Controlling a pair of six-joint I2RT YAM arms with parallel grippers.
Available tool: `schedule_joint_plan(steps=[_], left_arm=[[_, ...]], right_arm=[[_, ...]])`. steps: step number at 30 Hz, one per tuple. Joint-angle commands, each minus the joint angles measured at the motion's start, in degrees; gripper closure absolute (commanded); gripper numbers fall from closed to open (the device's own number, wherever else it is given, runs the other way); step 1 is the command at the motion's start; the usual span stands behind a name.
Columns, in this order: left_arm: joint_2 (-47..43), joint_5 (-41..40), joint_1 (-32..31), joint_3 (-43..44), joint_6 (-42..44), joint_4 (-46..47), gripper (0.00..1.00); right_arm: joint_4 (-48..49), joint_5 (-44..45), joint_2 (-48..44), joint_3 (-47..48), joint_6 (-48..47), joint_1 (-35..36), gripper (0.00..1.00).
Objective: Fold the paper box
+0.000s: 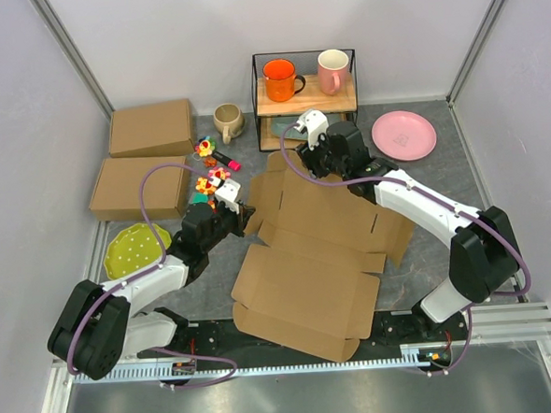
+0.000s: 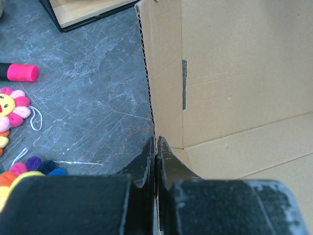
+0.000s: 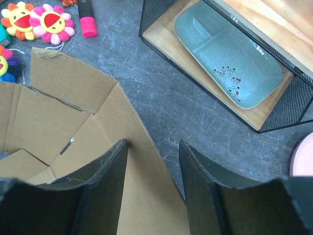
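The paper box [image 1: 315,246] lies unfolded in the middle of the table, a brown die-cut sheet with flaps and tabs. My left gripper [image 1: 242,211] is at its left side, shut on the edge of a side flap [image 2: 166,73], which stands upright in the left wrist view; the fingers [image 2: 146,156] pinch the corrugated edge. My right gripper [image 1: 298,155] is open over the box's far flap [image 3: 142,196]. The flap's edge runs between the two fingers, one finger [image 3: 110,171] over cardboard and the other over the table.
Two folded brown boxes [image 1: 151,128] [image 1: 139,187] lie at the back left. A green plate [image 1: 138,248], flower toys [image 1: 213,182] and a pink marker [image 2: 19,72] are left of the sheet. A wire rack [image 1: 304,97] with mugs, a beige mug [image 1: 227,121] and a pink plate [image 1: 403,134] stand behind.
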Motion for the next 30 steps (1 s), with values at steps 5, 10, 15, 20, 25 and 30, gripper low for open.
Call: schedule_joint_plan(steps=[5,10,15,20,25,30], left_arm=[[0.18,-0.95,-0.58,0.11,2.28,0.77,0.98],[0.27,-2.18,-0.58,-3.31,2.37,7.26,0.98],[-0.26,-3.06,-0.85,-5.33,4.04,10.69,0.98],[-0.17,-4.11,-1.99,-8.15,5.44,15.36,0.98],[0.00,-5.43,-2.17,-7.89,5.18,15.01,0.98],[0.53,-5.52,-2.17,-6.75,4.74,12.82,0.98]], right_arm=[[0.69,-3.54,0.53,-0.26,0.15,0.27,0.48],[-0.01,-4.61,0.18,-0.70,0.15,0.18,0.34],[-0.89,-4.43,-0.09,0.09,-0.64,0.18,0.31],[-2.74,-6.10,0.53,1.84,-1.43,0.18,0.34],[-3.27,-6.98,0.70,0.54,-1.17,0.18,0.47],[-2.39,-7.15,-1.14,-1.23,-0.64,0.18,0.67]])
